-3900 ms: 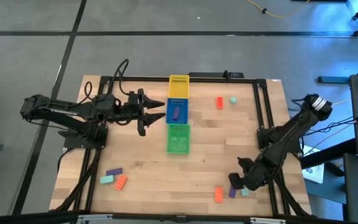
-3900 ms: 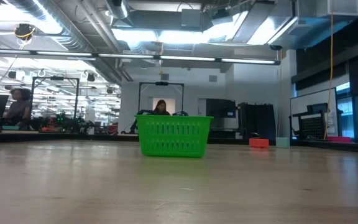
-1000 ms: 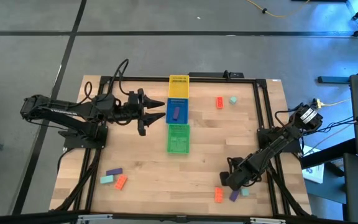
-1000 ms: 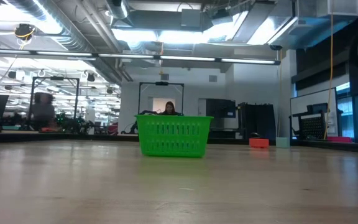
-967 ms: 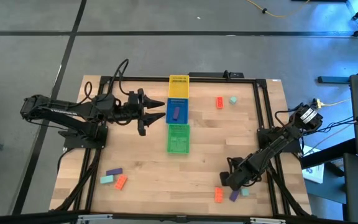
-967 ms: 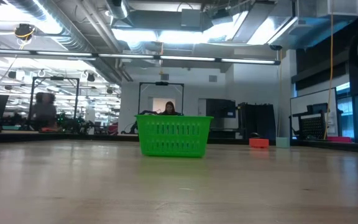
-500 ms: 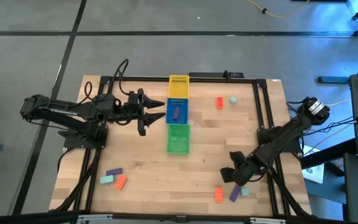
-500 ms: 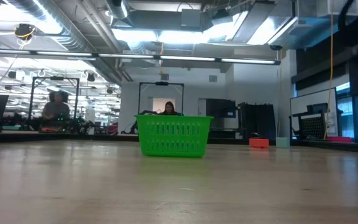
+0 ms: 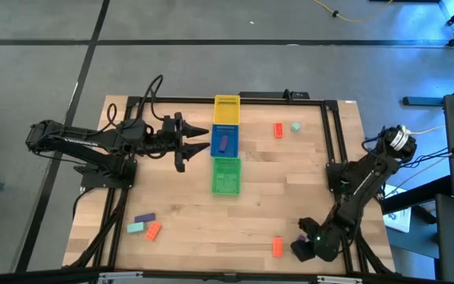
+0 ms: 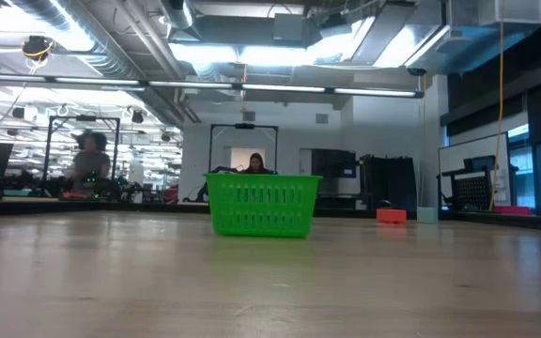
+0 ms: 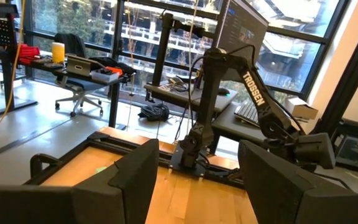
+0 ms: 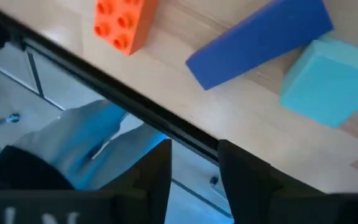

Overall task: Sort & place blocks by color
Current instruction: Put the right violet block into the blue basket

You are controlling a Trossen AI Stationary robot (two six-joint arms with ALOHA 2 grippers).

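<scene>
The right gripper [image 9: 304, 248] has swung back to the table's five o'clock corner, its fingers slightly parted and empty, over the purple block [image 12: 260, 40] and the teal block [image 12: 328, 81] — the orange block [image 9: 277, 247] lies at its nine o'clock. Nothing is picked yet. The left gripper [image 9: 202, 140] waits half open beside the blue tray [image 9: 231, 151].

An open-plan robotics lab: exposed ceiling ducts [image 10: 111, 47] and strip lights [image 10: 280, 91], tall windows [image 11: 135, 37], office chair [image 11: 79, 56], the right robot arm [image 11: 241, 93] and people at distant workstations [image 10: 90, 160].
</scene>
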